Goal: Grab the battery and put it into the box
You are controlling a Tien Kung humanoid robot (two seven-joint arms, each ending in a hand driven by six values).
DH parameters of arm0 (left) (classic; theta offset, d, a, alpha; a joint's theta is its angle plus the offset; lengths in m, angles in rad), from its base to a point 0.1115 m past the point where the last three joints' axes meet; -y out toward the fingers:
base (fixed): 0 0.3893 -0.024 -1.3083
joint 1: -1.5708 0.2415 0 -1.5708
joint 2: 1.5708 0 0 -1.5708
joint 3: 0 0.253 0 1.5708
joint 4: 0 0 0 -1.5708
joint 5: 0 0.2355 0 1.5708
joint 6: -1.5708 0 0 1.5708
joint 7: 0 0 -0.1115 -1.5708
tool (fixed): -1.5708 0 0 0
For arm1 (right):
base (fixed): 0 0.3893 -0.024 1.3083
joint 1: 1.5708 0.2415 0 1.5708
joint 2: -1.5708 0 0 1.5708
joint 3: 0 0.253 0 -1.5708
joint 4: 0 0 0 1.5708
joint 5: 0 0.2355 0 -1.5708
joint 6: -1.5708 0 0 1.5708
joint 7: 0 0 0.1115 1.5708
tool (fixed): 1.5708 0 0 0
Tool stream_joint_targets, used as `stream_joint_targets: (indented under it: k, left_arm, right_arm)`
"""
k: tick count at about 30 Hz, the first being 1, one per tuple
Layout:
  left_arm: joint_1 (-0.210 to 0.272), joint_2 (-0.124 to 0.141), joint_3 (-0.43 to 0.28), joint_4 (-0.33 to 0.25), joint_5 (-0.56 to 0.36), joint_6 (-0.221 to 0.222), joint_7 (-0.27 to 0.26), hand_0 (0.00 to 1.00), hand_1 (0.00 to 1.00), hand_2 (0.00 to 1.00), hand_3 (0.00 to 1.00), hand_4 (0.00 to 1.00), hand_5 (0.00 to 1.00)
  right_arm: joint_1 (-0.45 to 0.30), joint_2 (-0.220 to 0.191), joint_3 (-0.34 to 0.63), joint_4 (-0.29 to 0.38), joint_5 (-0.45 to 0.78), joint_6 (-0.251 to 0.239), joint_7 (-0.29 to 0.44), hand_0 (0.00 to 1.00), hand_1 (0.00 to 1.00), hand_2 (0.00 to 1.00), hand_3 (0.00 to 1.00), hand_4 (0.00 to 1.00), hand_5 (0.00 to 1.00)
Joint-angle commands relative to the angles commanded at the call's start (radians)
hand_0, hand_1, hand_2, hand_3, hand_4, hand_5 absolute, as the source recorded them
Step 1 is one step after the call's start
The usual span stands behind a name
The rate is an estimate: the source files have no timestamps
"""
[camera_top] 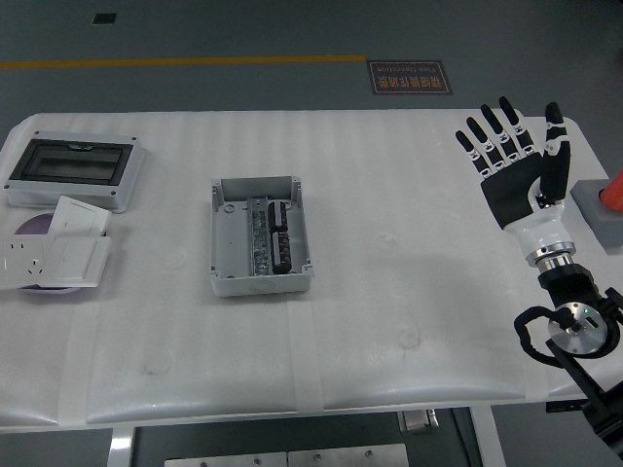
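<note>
Your right hand [514, 170], black-palmed with a white wrist, hangs over the far right corner of the white padded table [389, 321] with all five fingers spread and nothing in them. The open grey plastic box [261, 238] sits left of centre, well apart from that hand, and dark cylindrical cells, probably the battery [282, 238], already lie inside it beside a strip of metal fittings. I see no loose battery elsewhere, so you risk reaching for nothing. At the far left, the grey enclosure with a dark window [75, 170] and the white socket plates [54, 255] could be mistaken for targets.
</note>
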Motion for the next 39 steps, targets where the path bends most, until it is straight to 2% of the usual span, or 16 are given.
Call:
stream_joint_targets:
  k: [3,19,20,26,27,32,33,38,39]
  left_arm:
    - [-0.001,-0.001,-0.002,-0.001,0.002,0.001,-0.002,0.703,0.714,0.619,0.747,0.699,0.373]
    - [0.0,-0.005,0.008,-0.001,-0.002,0.006,-0.01,0.703,0.713,0.619,0.745,0.701,0.375]
    - [0.0,-0.005,0.009,-0.001,-0.002,0.006,-0.01,0.703,0.711,0.619,0.744,0.701,0.373]
    - [0.001,-0.008,0.015,-0.001,-0.006,0.006,-0.011,0.703,0.711,0.619,0.744,0.701,0.373]
    - [0.001,-0.008,0.015,-0.001,-0.006,0.006,-0.011,0.702,0.712,0.619,0.74,0.698,0.371]
    - [0.001,-0.007,0.014,-0.001,-0.005,0.007,-0.012,0.702,0.712,0.619,0.74,0.698,0.371]
    - [0.001,-0.007,0.014,-0.001,-0.005,0.007,-0.012,0.702,0.71,0.619,0.739,0.699,0.371]
    - [0.0,-0.008,0.012,-0.001,-0.004,0.007,-0.013,0.702,0.71,0.619,0.739,0.699,0.371]
    - [0.0,-0.008,0.013,-0.001,-0.004,0.007,-0.013,0.701,0.71,0.619,0.738,0.697,0.37]
  right_arm:
    - [-0.003,-0.003,0.011,-0.001,0.0,0.0,-0.002,0.684,0.689,0.71,0.637,0.827,0.705]
    - [-0.01,-0.008,0.024,-0.015,0.029,-0.004,-0.002,0.677,0.68,0.708,0.635,0.824,0.709]
    - [-0.01,-0.008,0.022,-0.015,0.032,-0.001,-0.003,0.485,0.541,0.615,0.625,0.823,0.71]
    - [-0.009,-0.007,0.018,-0.016,0.047,0.008,-0.003,0.485,0.541,0.615,0.625,0.823,0.71]
    - [-0.009,-0.007,0.018,-0.016,0.049,0.008,-0.002,0.363,0.395,0.409,0.491,0.82,0.715]
    - [-0.01,-0.008,0.019,-0.017,0.055,0.006,0.001,0.363,0.395,0.409,0.491,0.82,0.715]
    - [-0.01,-0.008,0.019,-0.018,0.055,0.005,0.001,0.325,0.344,0.353,0.401,0.816,0.717]
    - [-0.01,-0.009,0.021,-0.018,0.054,0.003,0.001,0.325,0.344,0.353,0.401,0.816,0.717]
    - [-0.01,-0.009,0.022,-0.018,0.054,0.002,0.001,0.316,0.331,0.335,0.357,0.813,0.719]
